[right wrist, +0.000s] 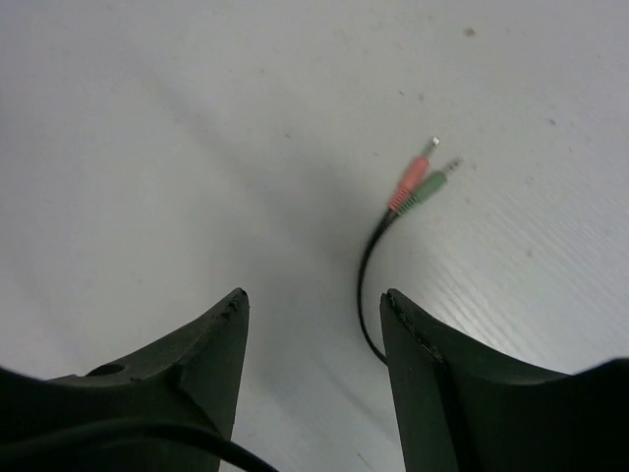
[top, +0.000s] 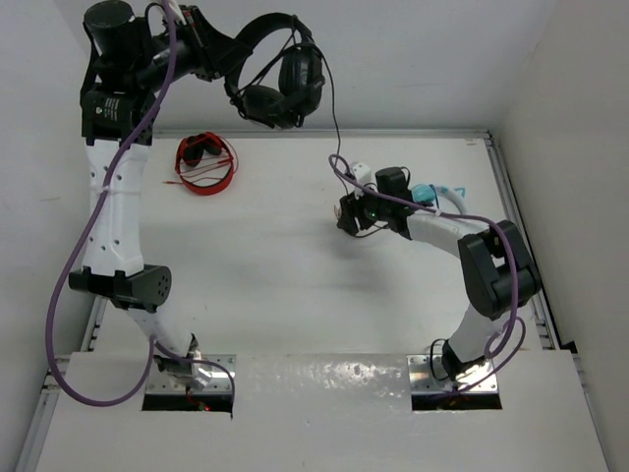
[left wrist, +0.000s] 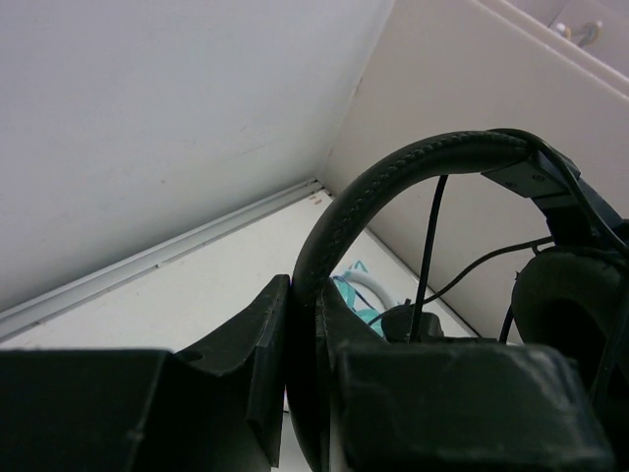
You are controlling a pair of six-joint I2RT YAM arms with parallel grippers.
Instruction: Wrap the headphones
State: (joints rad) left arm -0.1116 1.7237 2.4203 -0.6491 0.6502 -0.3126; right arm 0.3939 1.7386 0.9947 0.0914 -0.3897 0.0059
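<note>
**Headphones held aloft by left arm; cable end loose in the air**

Nearest you, and well below the headphones (top: 280,79), your right gripper (right wrist: 313,295) sits low over the table (top: 275,295). Its jaws are spread wide and nothing is clamped. The pink and green plugs (right wrist: 418,182) stick out in the air just ahead of it. The cable (right wrist: 366,275) curves back to the inner face of one finger. Judgement: you have it placed to collect the loose end.

Farther out, your left gripper (left wrist: 300,295) is pinched narrowly on the headband (left wrist: 393,172). It holds the headphones raised by the back wall, probably so the cable hangs free for winding. Whether any turn is already on the headband cannot be told. Red headphones (top: 204,162) lie below the headphones to the left. Light blue headphones (top: 437,194) lie below them to the right.
</note>
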